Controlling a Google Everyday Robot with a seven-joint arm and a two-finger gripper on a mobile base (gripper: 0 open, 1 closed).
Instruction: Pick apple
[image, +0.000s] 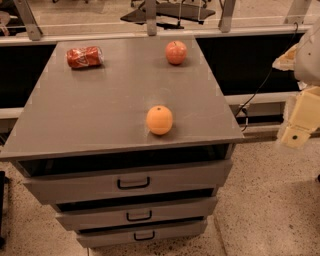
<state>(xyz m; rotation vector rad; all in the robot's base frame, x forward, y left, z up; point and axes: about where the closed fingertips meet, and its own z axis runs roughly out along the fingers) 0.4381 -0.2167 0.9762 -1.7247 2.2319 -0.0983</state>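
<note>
The apple (176, 52) is a small reddish-pink fruit with a dimpled top, standing at the back right of the grey cabinet top (100, 110). My gripper (299, 122), a cream-coloured piece on the arm, hangs at the right edge of the view. It is off the cabinet's right side, above the floor, well apart from the apple and holding nothing that I can see.
A smooth orange fruit (159, 120) sits near the front middle of the top. A crushed red soda can (84, 57) lies at the back left. Three drawers with black handles (133, 183) are below. A rail and a black cable (260, 90) run behind.
</note>
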